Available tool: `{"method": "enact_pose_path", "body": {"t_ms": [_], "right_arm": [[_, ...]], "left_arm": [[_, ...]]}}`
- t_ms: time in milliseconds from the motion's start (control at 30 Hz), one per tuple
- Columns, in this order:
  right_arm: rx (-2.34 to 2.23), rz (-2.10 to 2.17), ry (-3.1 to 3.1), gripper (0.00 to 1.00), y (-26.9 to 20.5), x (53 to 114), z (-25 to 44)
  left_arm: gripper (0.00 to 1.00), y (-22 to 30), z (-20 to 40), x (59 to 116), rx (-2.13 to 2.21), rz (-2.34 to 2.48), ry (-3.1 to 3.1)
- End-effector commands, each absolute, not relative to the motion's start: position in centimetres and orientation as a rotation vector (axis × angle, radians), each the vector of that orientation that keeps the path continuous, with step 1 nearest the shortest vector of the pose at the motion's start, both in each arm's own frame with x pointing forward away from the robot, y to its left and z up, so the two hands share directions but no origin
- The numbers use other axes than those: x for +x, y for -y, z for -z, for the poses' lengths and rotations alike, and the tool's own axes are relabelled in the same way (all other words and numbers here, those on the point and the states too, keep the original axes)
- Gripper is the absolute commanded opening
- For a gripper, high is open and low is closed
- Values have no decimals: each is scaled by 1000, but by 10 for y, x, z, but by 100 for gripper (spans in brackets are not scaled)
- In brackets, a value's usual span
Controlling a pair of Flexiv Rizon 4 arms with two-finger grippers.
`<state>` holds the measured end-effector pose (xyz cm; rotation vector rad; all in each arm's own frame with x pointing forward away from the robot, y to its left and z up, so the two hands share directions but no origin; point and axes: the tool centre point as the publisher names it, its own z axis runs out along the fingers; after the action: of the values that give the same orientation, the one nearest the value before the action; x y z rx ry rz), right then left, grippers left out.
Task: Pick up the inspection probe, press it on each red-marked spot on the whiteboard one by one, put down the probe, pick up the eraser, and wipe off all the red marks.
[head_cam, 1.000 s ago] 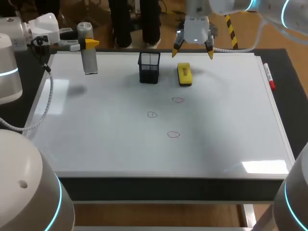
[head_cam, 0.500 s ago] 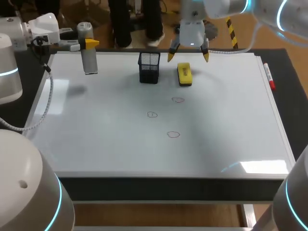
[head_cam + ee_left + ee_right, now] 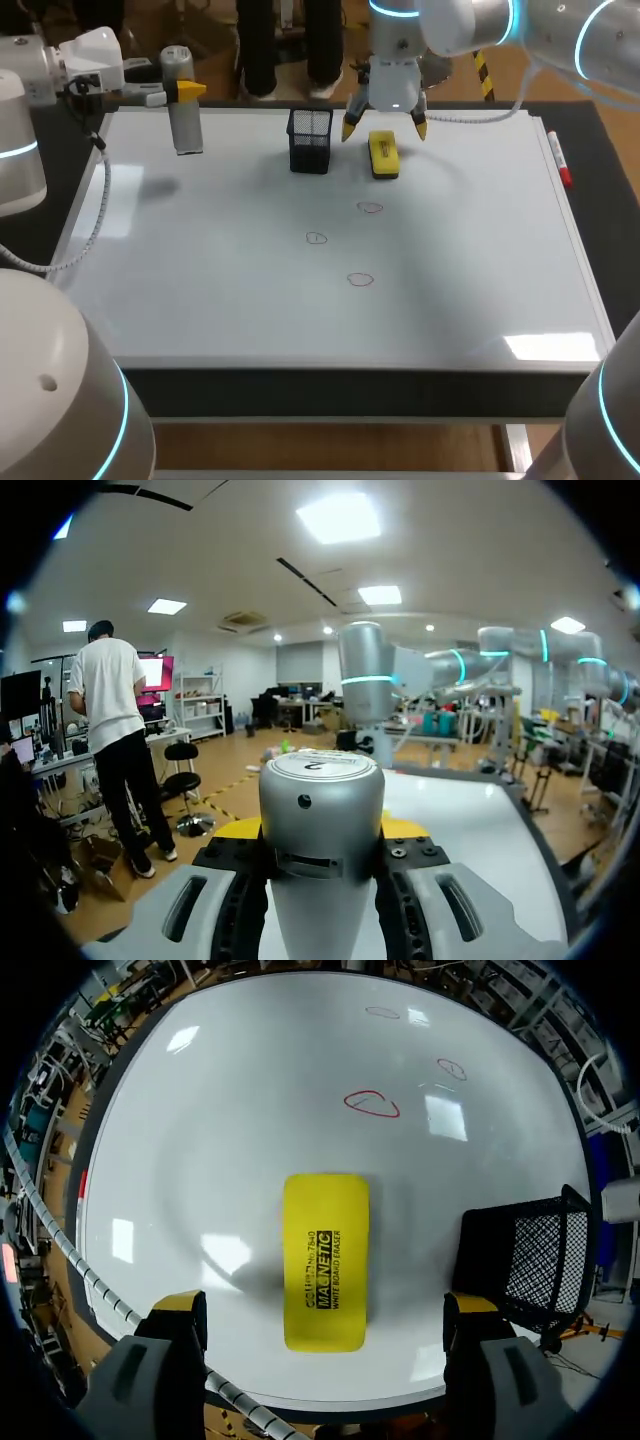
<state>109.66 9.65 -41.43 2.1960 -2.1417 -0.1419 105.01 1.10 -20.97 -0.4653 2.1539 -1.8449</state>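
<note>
My left gripper is shut on the silver cylindrical probe, which hangs upright above the far left corner of the whiteboard. In the left wrist view the probe fills the gap between the fingers. The yellow eraser lies flat at the back middle of the board. My right gripper hovers open just above it, one finger on each side, touching nothing. In the right wrist view the eraser lies between the yellow tips. Three red marks sit mid-board.
A black mesh cup stands just left of the eraser, close to my right gripper's finger. A red marker lies along the board's right edge.
My right gripper has come left and down toward the eraser, staying open. The left arm and the probe have not moved.
</note>
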Motion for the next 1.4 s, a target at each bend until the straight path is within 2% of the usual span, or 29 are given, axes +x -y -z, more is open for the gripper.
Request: {"method": "enact_pose_path", "body": {"t_ms": [33,800,833,867,900,933,967,1000,1400], "right_arm": [[2203,141,2140,100,-96,1093,418],[2191,178,2128,100,-97,1078,427],[2191,180,2127,96,-97,1078,428],[2189,181,2128,76,-97,1078,428],[2188,182,2130,46,-97,1078,428],[2187,183,2132,32,-98,1077,428],[2187,182,2134,7,-98,1077,427],[2187,181,2136,0,-98,1076,426],[2029,164,2330,0,-79,1071,398]], "left_arm": [[0,-11,209,1050,-465,1845,-2151],[0,-11,209,1050,-465,1845,-2151],[0,-11,209,1050,-465,1845,-2151],[0,-11,209,1050,-465,1845,-2151],[0,-11,209,1050,-465,1845,-2151],[0,-11,209,1050,-465,1845,-2151],[0,-11,209,1050,-465,1845,-2151],[0,-11,209,1050,-465,1845,-2151],[0,-11,209,1050,-465,1845,-2151]]}}
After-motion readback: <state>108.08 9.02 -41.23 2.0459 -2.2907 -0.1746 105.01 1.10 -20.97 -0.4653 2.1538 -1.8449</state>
